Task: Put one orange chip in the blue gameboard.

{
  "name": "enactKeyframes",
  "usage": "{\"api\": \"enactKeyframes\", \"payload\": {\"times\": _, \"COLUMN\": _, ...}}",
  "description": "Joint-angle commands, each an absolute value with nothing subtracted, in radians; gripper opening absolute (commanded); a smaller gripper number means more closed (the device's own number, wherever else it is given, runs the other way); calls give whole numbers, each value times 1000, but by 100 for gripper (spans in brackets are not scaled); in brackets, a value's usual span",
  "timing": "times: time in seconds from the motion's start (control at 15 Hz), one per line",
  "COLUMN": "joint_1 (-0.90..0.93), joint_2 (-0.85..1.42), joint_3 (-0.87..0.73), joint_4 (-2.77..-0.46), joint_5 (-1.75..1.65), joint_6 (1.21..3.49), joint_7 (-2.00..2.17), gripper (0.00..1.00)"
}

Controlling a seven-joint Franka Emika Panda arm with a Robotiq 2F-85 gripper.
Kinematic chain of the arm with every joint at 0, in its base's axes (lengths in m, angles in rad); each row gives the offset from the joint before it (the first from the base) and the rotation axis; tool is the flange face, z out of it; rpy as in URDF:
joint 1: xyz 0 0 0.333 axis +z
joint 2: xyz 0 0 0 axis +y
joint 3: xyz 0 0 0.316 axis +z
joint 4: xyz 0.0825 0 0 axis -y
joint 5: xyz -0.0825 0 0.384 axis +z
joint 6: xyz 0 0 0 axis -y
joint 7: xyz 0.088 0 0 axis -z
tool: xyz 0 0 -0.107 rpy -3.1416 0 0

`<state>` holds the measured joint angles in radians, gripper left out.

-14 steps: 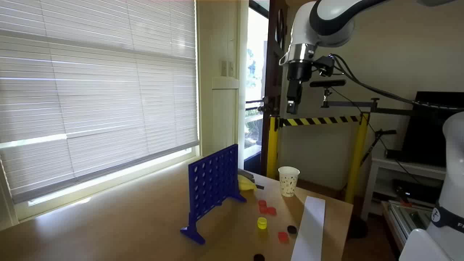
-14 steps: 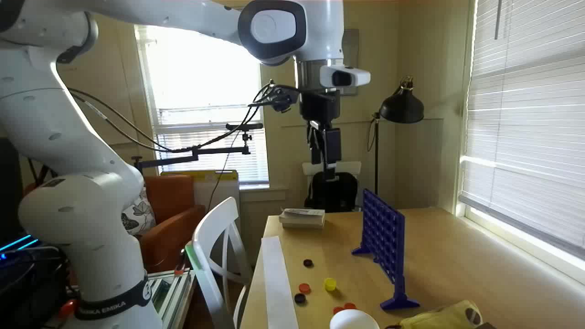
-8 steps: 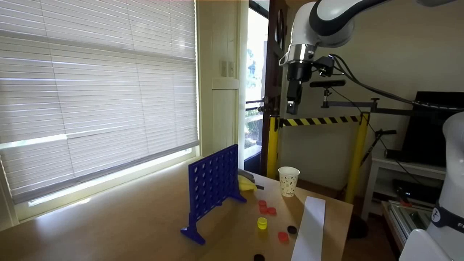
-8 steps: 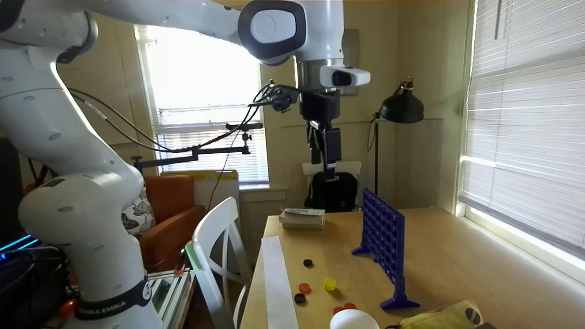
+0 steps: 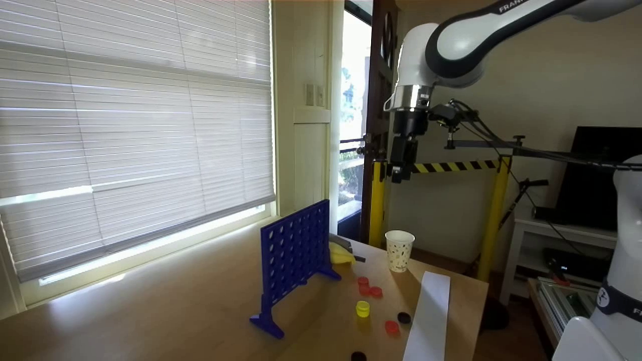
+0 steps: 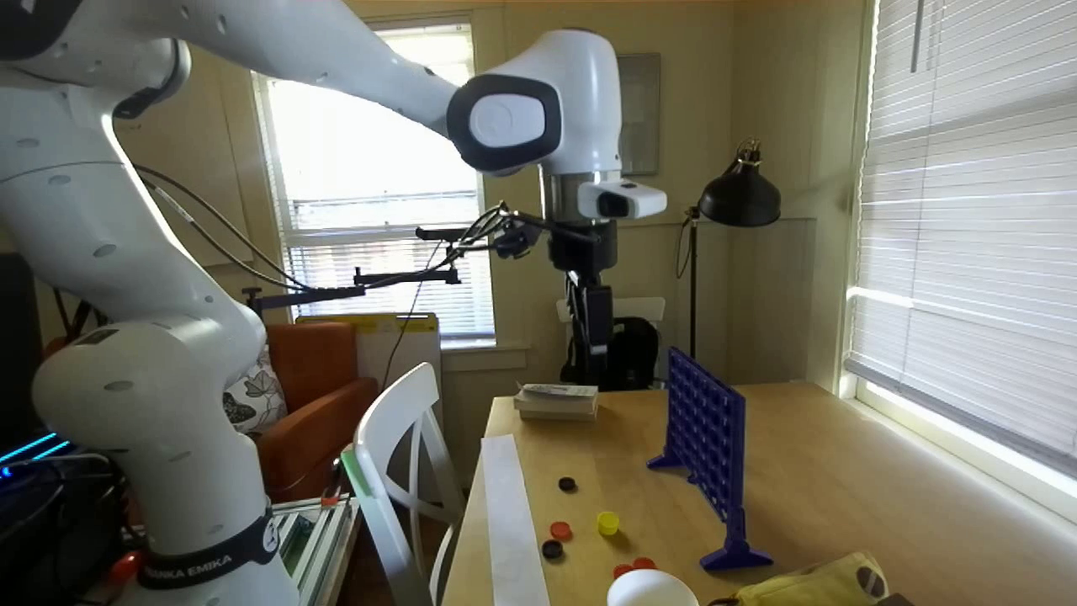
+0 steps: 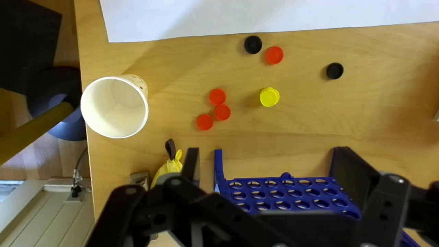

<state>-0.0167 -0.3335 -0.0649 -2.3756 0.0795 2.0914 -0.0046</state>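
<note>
The blue gameboard (image 5: 297, 250) stands upright on the table in both exterior views (image 6: 705, 433). Its holes show from above in the wrist view (image 7: 291, 192), partly hidden by the gripper. Three orange chips lie in a cluster, with an orange chip (image 7: 204, 122) closest to the board. Another orange chip (image 7: 274, 55) lies apart, beside a black chip (image 7: 253, 45). My gripper (image 7: 267, 150) is open with nothing between its fingers. It hangs well above the table in both exterior views (image 5: 398, 178) (image 6: 596, 360), higher than the board's top.
A yellow chip stack (image 7: 269, 97) stands between the orange chips. Another black chip (image 7: 334, 71) lies farther off. A white paper cup (image 7: 115, 107) stands near the table edge. A yellow pouch (image 5: 341, 254) lies by the board. A white paper strip (image 5: 429, 316) and a book (image 6: 557, 402) are on the table.
The arm and gripper have moved down between half a second ago and now in both exterior views, with a slight sideways shift. The chips and the gameboard have not moved.
</note>
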Motion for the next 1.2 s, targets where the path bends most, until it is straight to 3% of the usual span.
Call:
{"api": "enactKeyframes", "payload": {"times": 0.0, "joint_1": -38, "joint_2": -307, "joint_3": 16, "joint_4": -2514, "joint_5": 7, "joint_6": 2320, "joint_7": 183, "gripper": 100}}
{"api": "enactKeyframes", "payload": {"times": 0.6, "joint_1": -127, "joint_2": -9, "joint_3": 21, "joint_4": -2680, "joint_5": -143, "joint_6": 2884, "joint_7": 454, "gripper": 100}}
{"api": "enactKeyframes", "payload": {"times": 0.67, "joint_1": -99, "joint_2": -88, "joint_3": 18, "joint_4": -2686, "joint_5": -103, "joint_6": 2802, "joint_7": 408, "gripper": 100}}
{"api": "enactKeyframes", "payload": {"times": 1.13, "joint_1": -98, "joint_2": -9, "joint_3": -4, "joint_4": -2683, "joint_5": -107, "joint_6": 2874, "joint_7": 418, "gripper": 100}}
